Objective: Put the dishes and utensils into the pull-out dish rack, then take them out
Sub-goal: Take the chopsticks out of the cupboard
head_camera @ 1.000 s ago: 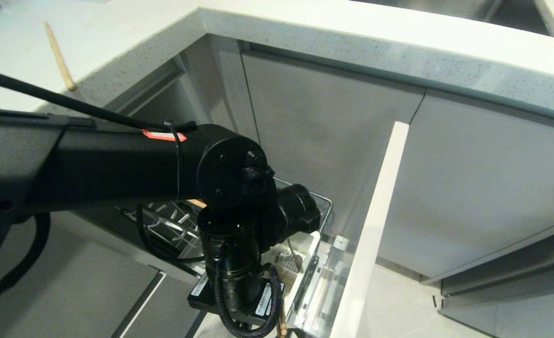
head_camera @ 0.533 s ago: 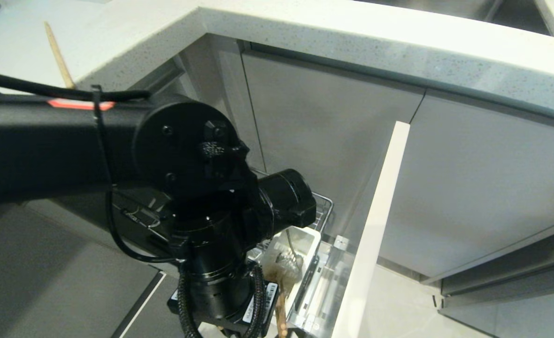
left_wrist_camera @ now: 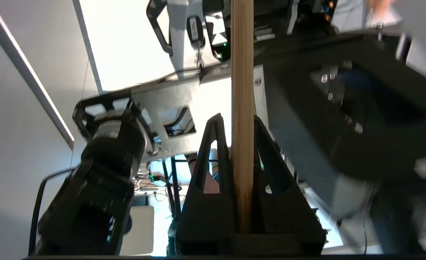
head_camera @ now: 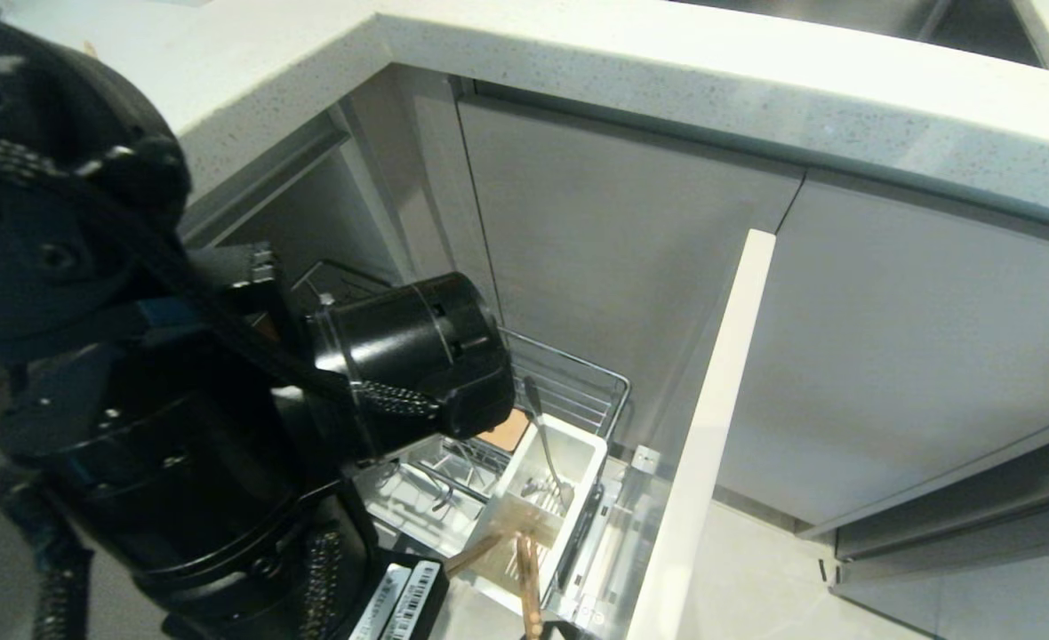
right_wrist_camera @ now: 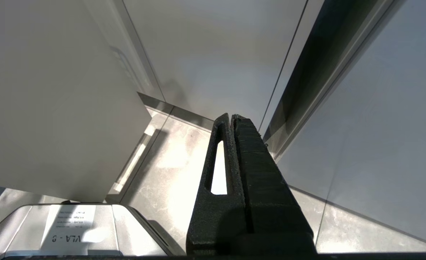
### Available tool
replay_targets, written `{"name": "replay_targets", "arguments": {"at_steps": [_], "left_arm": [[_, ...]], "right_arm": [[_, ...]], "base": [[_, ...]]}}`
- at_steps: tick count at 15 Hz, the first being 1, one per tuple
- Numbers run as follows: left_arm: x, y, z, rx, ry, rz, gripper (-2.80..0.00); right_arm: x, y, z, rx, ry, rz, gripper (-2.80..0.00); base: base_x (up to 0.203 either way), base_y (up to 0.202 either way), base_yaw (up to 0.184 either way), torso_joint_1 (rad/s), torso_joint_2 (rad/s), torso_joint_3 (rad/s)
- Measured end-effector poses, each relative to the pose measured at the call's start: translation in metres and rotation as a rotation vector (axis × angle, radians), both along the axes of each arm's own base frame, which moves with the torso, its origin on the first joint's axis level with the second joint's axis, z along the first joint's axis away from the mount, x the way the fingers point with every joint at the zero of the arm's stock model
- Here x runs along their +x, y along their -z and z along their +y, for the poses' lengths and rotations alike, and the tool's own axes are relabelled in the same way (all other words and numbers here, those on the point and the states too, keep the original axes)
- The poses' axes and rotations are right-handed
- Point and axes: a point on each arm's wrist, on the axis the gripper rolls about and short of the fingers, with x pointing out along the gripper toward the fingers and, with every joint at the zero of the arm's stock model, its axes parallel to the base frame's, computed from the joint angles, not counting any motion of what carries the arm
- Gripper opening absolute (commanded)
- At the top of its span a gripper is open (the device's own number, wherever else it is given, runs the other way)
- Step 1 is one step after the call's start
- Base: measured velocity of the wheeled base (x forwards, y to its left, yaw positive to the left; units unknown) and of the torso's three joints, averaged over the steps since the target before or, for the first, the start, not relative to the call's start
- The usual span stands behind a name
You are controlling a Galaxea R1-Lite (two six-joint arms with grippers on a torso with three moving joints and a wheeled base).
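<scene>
In the left wrist view my left gripper (left_wrist_camera: 237,117) is shut on a light wooden chopstick (left_wrist_camera: 242,72) that runs out past the fingertips. In the head view the big black left arm (head_camera: 178,427) hides that gripper; wooden chopstick ends (head_camera: 527,578) show by the near end of the white cutlery tub (head_camera: 591,462). The metal spoon (head_camera: 547,444) leans in the tub. The pull-out dish rack (head_camera: 578,382) stands open, with its pale front (head_camera: 711,427) on the right. The dishes are out of view. My right gripper (right_wrist_camera: 231,117) is shut and empty, low over the floor.
A speckled pale countertop (head_camera: 578,71) runs overhead of the rack in an L-shape. Grey cabinet doors (head_camera: 631,249) stand behind the rack. A wooden strip (head_camera: 507,431) lies beside the tub. Pale floor tiles (head_camera: 756,578) lie right of the rack front.
The left arm has lifted toward the camera and swung left, uncovering the tub and the spoon. The chopstick by the tub shows longer than before. The right arm has not moved.
</scene>
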Motion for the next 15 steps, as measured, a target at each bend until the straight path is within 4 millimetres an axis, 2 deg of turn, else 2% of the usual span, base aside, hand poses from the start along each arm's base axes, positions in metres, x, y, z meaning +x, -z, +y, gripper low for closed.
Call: {"name": "replay_targets", "arguments": {"at_steps": [7, 15], "left_arm": [[-0.035, -0.037, 0.040, -0.132, 0.045, -0.073, -2.80], [-0.057, -0.075, 0.078, -0.328, 0.063, -0.204, -2.80]], "right_arm": [[0.000, 0.000, 0.000, 0.000, 0.001, 0.000, -2.80], [0.000, 0.000, 0.000, 0.000, 0.000, 0.000, -2.80]], "base": [[0.000, 0.000, 0.000, 0.000, 0.00, 0.000], [0.000, 0.000, 0.000, 0.000, 0.00, 0.000]]}}
